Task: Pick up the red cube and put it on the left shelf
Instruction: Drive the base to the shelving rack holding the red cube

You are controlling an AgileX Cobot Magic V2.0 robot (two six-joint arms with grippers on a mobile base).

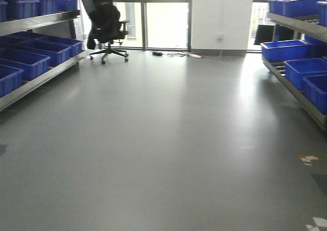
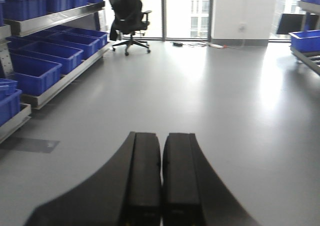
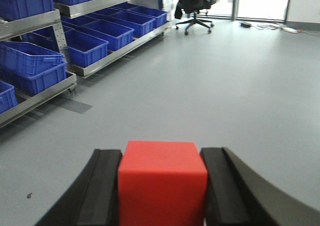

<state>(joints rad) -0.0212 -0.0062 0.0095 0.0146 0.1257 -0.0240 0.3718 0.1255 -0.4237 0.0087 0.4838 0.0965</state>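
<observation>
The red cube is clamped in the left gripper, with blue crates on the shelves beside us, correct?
Not quite: the red cube is clamped in the right gripper, as the right wrist view shows. The left gripper is shut on nothing. Blue crates do sit on the shelves.

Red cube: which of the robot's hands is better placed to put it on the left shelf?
Right. The right hand is shut on the small bright red cube; the left hand is shut and empty.
</observation>
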